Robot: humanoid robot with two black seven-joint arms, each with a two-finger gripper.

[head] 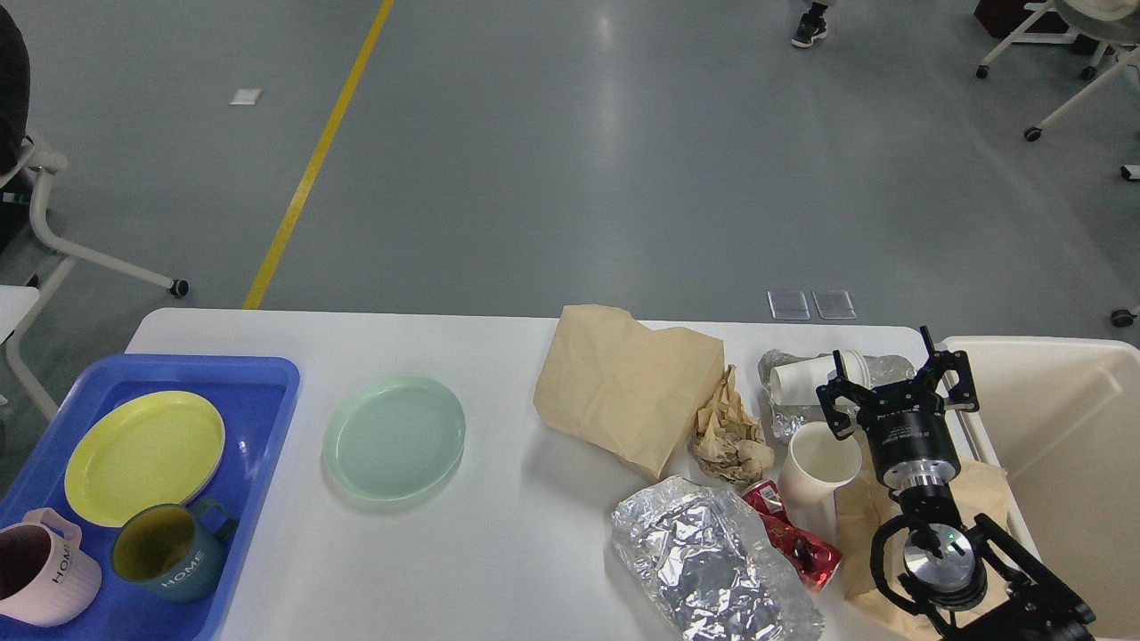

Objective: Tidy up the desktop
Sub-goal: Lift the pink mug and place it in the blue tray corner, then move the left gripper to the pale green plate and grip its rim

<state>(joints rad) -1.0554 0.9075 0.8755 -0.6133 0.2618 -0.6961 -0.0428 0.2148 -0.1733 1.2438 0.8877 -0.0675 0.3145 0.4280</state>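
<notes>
The white desktop (499, 552) carries a pale green plate (394, 436) left of centre. On its right side lie a brown paper bag (623, 387), a crumpled paper ball (728, 432), a foil wad (712, 561), a crushed red can (797, 543), an upright white paper cup (819, 463) and a tipped paper cup in foil (802, 383). My right gripper (895, 381) hovers open just right of the upright cup, with nothing between its fingers. My left gripper is out of view.
A blue tray (258, 392) at the left holds a yellow plate (142, 454), a teal mug (169, 552) and a pink mug (40, 574). A beige bin (1060, 418) stands off the table's right edge. More brown paper (855, 525) lies under my right arm.
</notes>
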